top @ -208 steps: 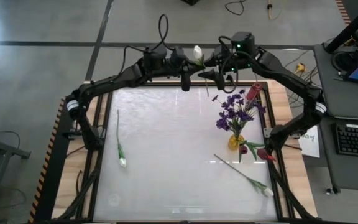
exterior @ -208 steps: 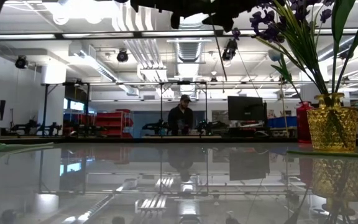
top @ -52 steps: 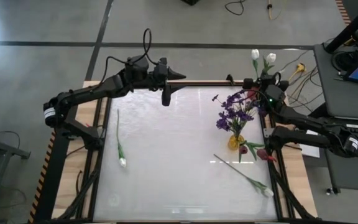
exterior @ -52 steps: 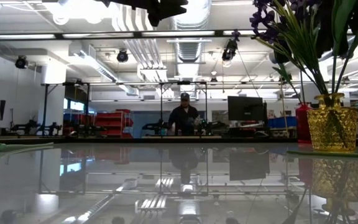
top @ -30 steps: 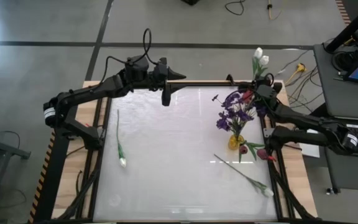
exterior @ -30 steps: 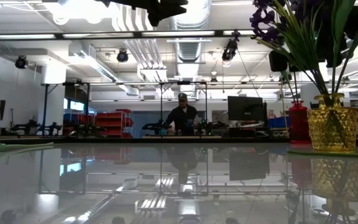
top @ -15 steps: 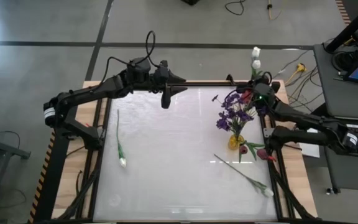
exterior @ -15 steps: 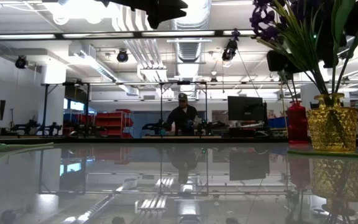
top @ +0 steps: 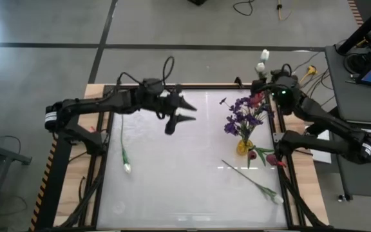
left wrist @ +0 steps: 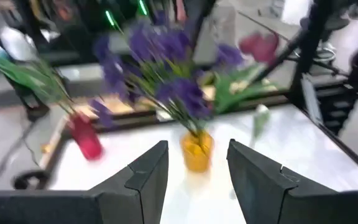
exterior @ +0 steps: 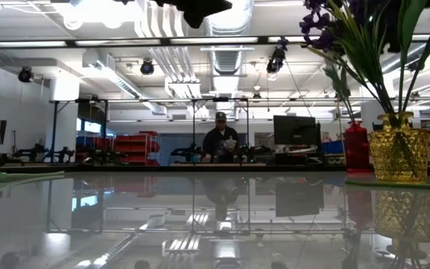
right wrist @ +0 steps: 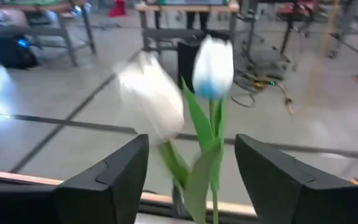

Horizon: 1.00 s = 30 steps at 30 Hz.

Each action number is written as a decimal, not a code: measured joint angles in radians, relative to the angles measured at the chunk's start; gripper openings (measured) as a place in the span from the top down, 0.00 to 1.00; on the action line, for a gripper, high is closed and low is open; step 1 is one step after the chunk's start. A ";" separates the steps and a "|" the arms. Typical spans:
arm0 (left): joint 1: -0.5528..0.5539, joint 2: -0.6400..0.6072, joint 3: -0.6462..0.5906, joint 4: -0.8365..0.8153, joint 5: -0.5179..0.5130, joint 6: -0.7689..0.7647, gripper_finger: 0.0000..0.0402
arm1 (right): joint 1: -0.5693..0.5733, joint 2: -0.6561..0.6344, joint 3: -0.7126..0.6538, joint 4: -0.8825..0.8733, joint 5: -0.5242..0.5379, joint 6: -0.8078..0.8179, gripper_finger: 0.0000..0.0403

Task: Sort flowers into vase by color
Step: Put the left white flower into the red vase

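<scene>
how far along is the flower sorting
Partly done. Purple sprays stand in the yellow vase, and two white tulips stand upright at the table's far right corner. The right gripper is open around those tulip stems. Left to sort: a white tulip lying on the left, another near right, and dark red buds beside the vase. The left gripper is open and empty over the table's middle.

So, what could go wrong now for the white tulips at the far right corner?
The right claw stands open around the white tulips, so withdrawing could snag their leaves and tip them. The left claw, open, faces the yellow vase; moving ahead might brush the purple blossoms.
</scene>
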 joint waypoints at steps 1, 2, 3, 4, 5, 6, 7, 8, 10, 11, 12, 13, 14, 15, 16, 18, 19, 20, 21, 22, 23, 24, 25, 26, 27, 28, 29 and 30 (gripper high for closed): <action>-0.013 -0.005 -0.009 -0.022 -0.006 -0.010 0.62 | 0.000 -0.009 0.020 -0.012 -0.009 -0.018 0.41; -0.026 -0.010 -0.020 -0.050 -0.008 -0.023 0.62 | 0.002 -0.017 0.039 -0.027 -0.011 -0.028 0.40; -0.037 -0.016 -0.030 -0.081 -0.011 -0.042 0.62 | 0.005 -0.024 0.058 -0.041 -0.011 -0.044 0.38; -0.048 -0.024 -0.041 -0.114 -0.015 -0.062 0.62 | 0.008 -0.031 0.075 -0.055 -0.011 -0.054 0.37; -0.060 -0.035 -0.049 -0.159 -0.016 -0.084 0.62 | 0.013 -0.037 0.091 -0.070 -0.011 -0.062 0.36; -0.073 -0.045 -0.053 -0.211 -0.017 -0.106 0.62 | 0.016 -0.041 0.106 -0.082 -0.012 -0.074 0.35; -0.088 -0.057 -0.054 -0.271 -0.024 -0.131 0.62 | 0.021 -0.047 0.120 -0.092 -0.013 -0.085 0.34; -0.107 -0.069 -0.053 -0.341 -0.043 -0.155 0.62 | 0.025 -0.053 0.134 -0.100 -0.025 -0.101 0.33; -0.156 -0.084 -0.032 -0.517 -0.097 -0.209 0.62 | 0.033 -0.066 0.156 -0.106 -0.049 -0.121 0.32; -0.185 -0.088 -0.017 -0.607 -0.133 -0.242 0.62 | 0.036 -0.073 0.165 -0.106 -0.063 -0.130 0.32; -0.215 -0.089 0.000 -0.702 -0.166 -0.280 0.62 | 0.037 -0.080 0.174 -0.106 -0.076 -0.142 0.32; -0.245 -0.089 0.017 -0.795 -0.196 -0.320 0.63 | 0.038 -0.085 0.182 -0.105 -0.090 -0.153 0.32; -0.277 -0.089 0.030 -0.879 -0.215 -0.360 0.63 | 0.039 -0.091 0.189 -0.105 -0.098 -0.162 0.32; -0.306 -0.085 0.040 -0.959 -0.220 -0.400 0.64 | 0.039 -0.095 0.194 -0.105 -0.113 -0.175 0.33; -0.333 -0.082 0.042 -1.024 -0.226 -0.433 0.65 | 0.039 -0.100 0.198 -0.104 -0.125 -0.183 0.33; -0.387 -0.071 0.033 -1.134 -0.235 -0.474 0.66 | 0.039 -0.108 0.205 -0.104 -0.142 -0.200 0.33; -0.410 -0.065 0.021 -1.180 -0.235 -0.473 0.67 | 0.040 -0.113 0.208 -0.104 -0.153 -0.203 0.34; -0.433 -0.059 0.004 -1.226 -0.235 -0.449 0.67 | 0.040 -0.117 0.210 -0.102 -0.167 -0.211 0.34; -0.457 -0.053 -0.014 -1.265 -0.236 -0.401 0.68 | 0.040 -0.120 0.210 -0.099 -0.173 -0.217 0.34; -0.480 -0.046 -0.036 -1.294 -0.238 -0.339 0.68 | 0.040 -0.124 0.210 -0.095 -0.183 -0.226 0.34; -0.502 -0.040 -0.061 -1.308 -0.243 -0.265 0.68 | 0.040 -0.127 0.210 -0.094 -0.193 -0.232 0.34; -0.521 -0.035 -0.090 -1.313 -0.259 -0.197 0.68 | 0.040 -0.128 0.210 -0.094 -0.196 -0.234 0.34; -0.535 -0.029 -0.118 -1.313 -0.282 -0.142 0.68 | 0.040 -0.129 0.210 -0.093 -0.198 -0.237 0.33; -0.544 -0.022 -0.147 -1.305 -0.309 -0.099 0.68 | 0.039 -0.131 0.210 -0.093 -0.206 -0.238 0.33; -0.547 -0.012 -0.173 -1.292 -0.330 -0.059 0.67 | 0.040 -0.131 0.210 -0.093 -0.214 -0.237 0.32; -0.547 -0.002 -0.198 -1.275 -0.344 -0.019 0.66 | 0.039 -0.133 0.210 -0.093 -0.218 -0.236 0.31; -0.546 0.011 -0.222 -1.264 -0.347 0.022 0.65 | 0.040 -0.135 0.210 -0.094 -0.219 -0.234 0.30; -0.546 0.027 -0.247 -1.260 -0.348 0.061 0.64 | 0.040 -0.137 0.210 -0.095 -0.220 -0.233 0.30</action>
